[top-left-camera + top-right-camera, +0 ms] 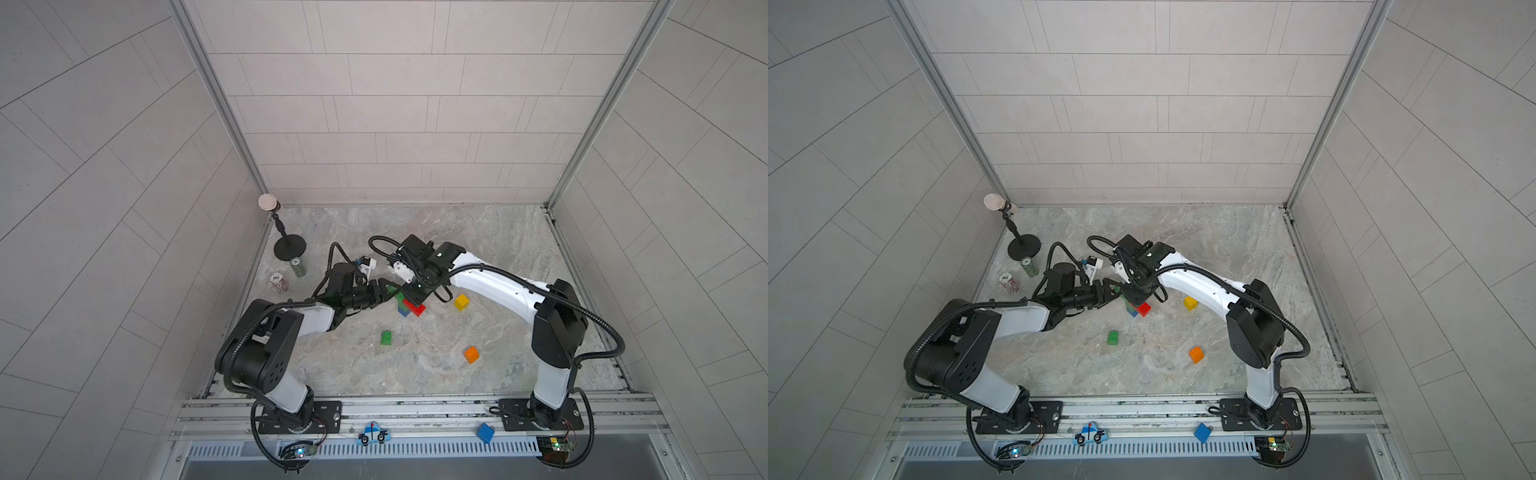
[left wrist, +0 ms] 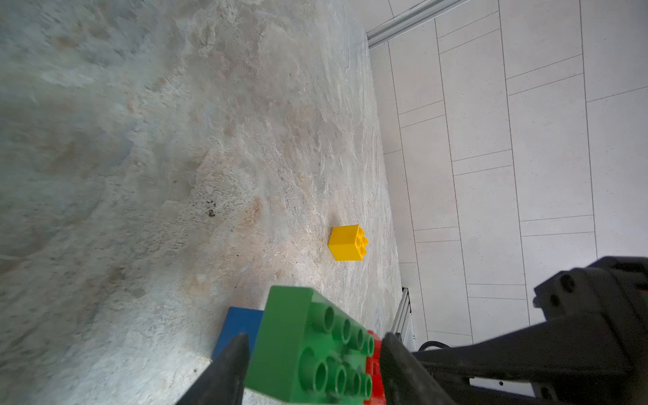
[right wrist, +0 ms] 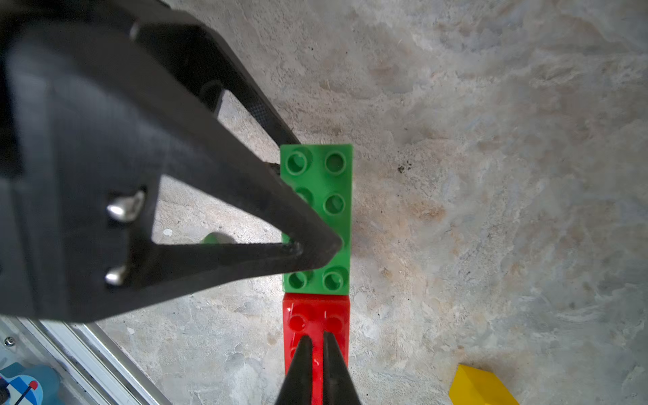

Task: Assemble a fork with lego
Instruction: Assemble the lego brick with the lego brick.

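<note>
I'm on the crossbar of the fork [image 1: 409,305]. My right gripper [image 3: 317,336], fingers pinched together, rests tip-down on the long red brick [image 3: 315,312], which lies end to end with the long green brick [image 3: 336,182]. My left gripper [image 2: 315,336] brackets that green brick above the blue brick [image 2: 242,322]; I cannot tell whether it clamps. Next, I judge, comes a prong. The yellow brick [image 1: 461,302] and the small green brick lie near the fork, the orange brick [image 1: 471,354] farther off. Both wrists crowd the fork.
</note>
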Controlling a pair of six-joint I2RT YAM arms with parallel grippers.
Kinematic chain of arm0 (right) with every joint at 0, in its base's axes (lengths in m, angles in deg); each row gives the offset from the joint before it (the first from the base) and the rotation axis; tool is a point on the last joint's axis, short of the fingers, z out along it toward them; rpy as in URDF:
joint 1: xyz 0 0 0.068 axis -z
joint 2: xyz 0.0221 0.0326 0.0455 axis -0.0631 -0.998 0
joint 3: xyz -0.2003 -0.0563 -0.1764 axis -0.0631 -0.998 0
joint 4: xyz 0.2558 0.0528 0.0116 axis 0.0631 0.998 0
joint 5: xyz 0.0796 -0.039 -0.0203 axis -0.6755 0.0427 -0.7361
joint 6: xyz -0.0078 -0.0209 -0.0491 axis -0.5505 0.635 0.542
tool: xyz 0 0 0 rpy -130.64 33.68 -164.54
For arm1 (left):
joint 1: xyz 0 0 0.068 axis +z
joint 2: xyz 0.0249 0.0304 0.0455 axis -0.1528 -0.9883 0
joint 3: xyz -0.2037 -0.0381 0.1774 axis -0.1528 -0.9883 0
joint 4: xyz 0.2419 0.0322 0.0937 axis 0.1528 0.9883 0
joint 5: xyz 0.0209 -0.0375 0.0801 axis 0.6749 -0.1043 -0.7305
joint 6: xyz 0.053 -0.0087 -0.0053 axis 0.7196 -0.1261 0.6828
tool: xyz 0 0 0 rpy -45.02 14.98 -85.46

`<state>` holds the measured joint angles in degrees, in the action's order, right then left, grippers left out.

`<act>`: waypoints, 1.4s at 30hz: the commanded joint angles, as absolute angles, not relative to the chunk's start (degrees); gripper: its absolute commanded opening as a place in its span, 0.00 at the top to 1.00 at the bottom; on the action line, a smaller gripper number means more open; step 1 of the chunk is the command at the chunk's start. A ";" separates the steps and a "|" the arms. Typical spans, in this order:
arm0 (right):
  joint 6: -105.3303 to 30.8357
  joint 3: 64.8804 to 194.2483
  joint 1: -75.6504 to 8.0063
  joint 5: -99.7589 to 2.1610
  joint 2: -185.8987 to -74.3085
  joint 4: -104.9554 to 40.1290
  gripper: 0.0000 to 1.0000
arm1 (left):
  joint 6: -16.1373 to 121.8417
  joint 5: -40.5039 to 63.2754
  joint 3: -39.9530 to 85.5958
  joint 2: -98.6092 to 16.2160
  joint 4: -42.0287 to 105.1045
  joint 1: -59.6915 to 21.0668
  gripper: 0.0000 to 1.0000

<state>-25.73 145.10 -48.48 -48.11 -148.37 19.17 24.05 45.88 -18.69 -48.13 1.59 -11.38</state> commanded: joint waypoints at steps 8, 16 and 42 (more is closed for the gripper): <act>-25.67 147.39 -48.22 -47.79 -150.63 19.73 0.90 | 25.47 46.70 -17.15 -48.85 2.17 -11.95 0.38; -25.44 147.19 -48.09 -47.61 -152.37 19.78 0.91 | 25.69 46.77 -16.80 -49.35 2.58 -12.05 0.38; -23.70 149.02 -49.32 -47.53 -149.37 20.85 0.92 | 26.41 46.10 -17.06 -48.63 4.23 -12.23 0.42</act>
<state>-24.40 147.38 -48.81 -47.32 -151.21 19.19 25.47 45.88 -17.92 -49.07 3.62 -11.99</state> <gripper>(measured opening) 0.077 0.576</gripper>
